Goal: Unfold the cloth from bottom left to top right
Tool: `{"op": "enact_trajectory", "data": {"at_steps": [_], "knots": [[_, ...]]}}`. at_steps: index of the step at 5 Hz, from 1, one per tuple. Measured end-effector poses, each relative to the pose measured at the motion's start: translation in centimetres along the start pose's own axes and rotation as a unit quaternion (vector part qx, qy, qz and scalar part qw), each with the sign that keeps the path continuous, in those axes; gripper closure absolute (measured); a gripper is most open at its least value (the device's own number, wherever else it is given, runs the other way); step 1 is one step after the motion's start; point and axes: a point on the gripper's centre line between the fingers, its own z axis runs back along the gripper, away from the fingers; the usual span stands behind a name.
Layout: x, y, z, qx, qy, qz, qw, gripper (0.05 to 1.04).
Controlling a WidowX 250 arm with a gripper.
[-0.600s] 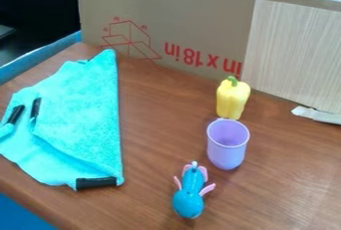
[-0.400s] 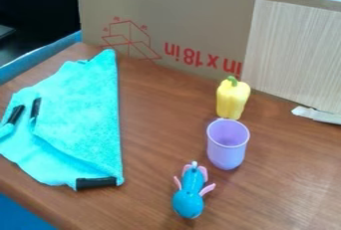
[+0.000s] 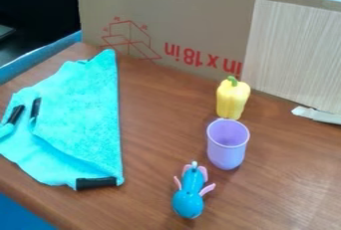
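Observation:
A turquoise cloth (image 3: 83, 114) lies folded on the left part of the brown wooden table, with a long straight edge along its right side. Its top corner points at the cardboard, and its lower left side reaches close to the table's edge. Black strips mark it at the bottom corner and in two places at the left, where the material is folded over itself.
Right of the cloth stand a purple cup (image 3: 226, 149) and, just behind it, a yellow pepper (image 3: 232, 99). A blue toy with pink fins (image 3: 190, 194) lies nearer the front. A cardboard wall (image 3: 193, 20) closes off the table's back.

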Motion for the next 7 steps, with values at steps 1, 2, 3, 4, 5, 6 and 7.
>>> {"op": "enact_trajectory", "data": {"at_steps": [1,2,3,4,5,6,7], "knots": [[-0.6,0.3,-1.9,0.001,-0.003,0.002,1.0000,0.083],[-1.9,0.9,-4.8,0.006,-0.021,0.004,0.9998,0.083],[-2.6,1.0,-5.9,0.011,-0.038,-0.002,0.9992,0.083],[-2.9,1.4,-7.0,0.018,-0.049,-0.016,0.9985,0.083],[-2.7,1.3,-7.9,0.029,-0.056,-0.036,0.9974,0.083],[-2.6,1.5,-9.9,0.040,-0.036,-0.033,0.9980,0.083],[-2.1,1.6,-11.1,0.034,-0.029,-0.006,0.9990,0.083]]}}
